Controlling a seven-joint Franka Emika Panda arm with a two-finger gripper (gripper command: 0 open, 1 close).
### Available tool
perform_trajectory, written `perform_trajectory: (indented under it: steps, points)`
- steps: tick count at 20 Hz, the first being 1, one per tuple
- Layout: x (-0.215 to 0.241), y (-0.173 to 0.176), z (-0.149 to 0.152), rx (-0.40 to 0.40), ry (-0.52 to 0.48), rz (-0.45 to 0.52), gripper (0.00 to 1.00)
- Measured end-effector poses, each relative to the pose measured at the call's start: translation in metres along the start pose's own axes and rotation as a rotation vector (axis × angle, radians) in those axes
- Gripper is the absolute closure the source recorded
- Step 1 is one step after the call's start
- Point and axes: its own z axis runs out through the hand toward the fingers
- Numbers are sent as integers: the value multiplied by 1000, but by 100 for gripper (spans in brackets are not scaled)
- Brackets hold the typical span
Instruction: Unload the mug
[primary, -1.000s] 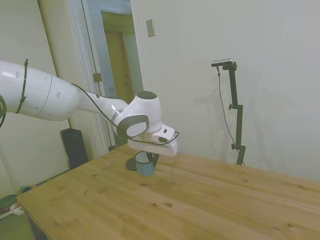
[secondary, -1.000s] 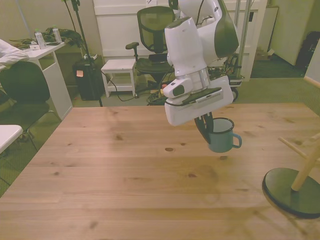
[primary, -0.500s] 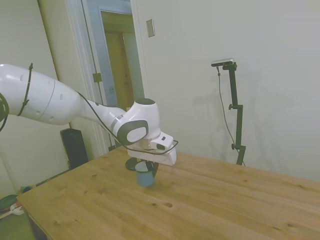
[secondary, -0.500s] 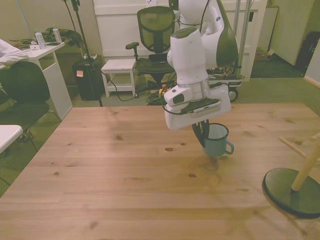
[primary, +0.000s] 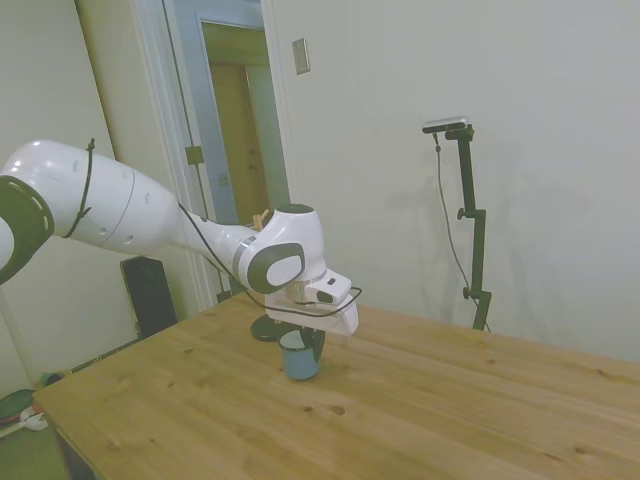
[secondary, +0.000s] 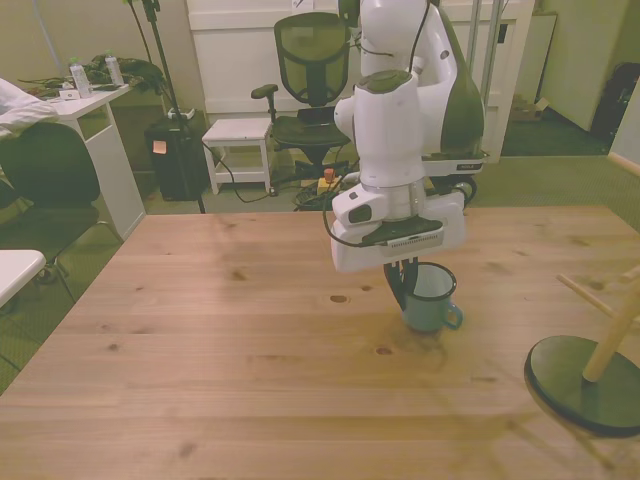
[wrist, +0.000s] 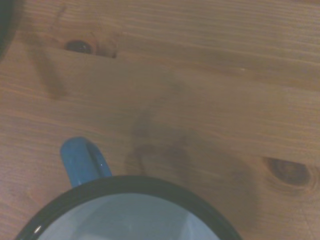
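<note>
The light-blue mug (secondary: 430, 305) stands upright near the middle of the wooden table (secondary: 200, 340), at or just above its surface, with its handle toward the front view's right. My gripper (secondary: 405, 290) reaches down from above and is shut on the mug's rim, on the side away from the handle. In the side view the mug (primary: 299, 361) sits under the gripper (primary: 306, 344). The wrist view shows the mug's dark rim (wrist: 130, 184) and blue handle (wrist: 82, 161) close over the wood.
A wooden peg stand with a dark round base (secondary: 582, 385) stands at the table's corner on the front view's right; in the side view its base (primary: 264, 328) lies just behind the gripper. Behind the table stand an office chair (secondary: 310, 60) and a stool.
The arm has come down and shifted toward the front view's left, carrying the mug from hanging in the air to table level.
</note>
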Motion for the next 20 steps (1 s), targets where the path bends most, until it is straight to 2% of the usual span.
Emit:
perform_trajectory:
  steps: [4,5,20]
  points:
    - [2,-2,2,-6,-4,3,100]
    - [2,-3,2,-10,-4,1,0]
    - [-1,-5,2,-30,4,-21,0]
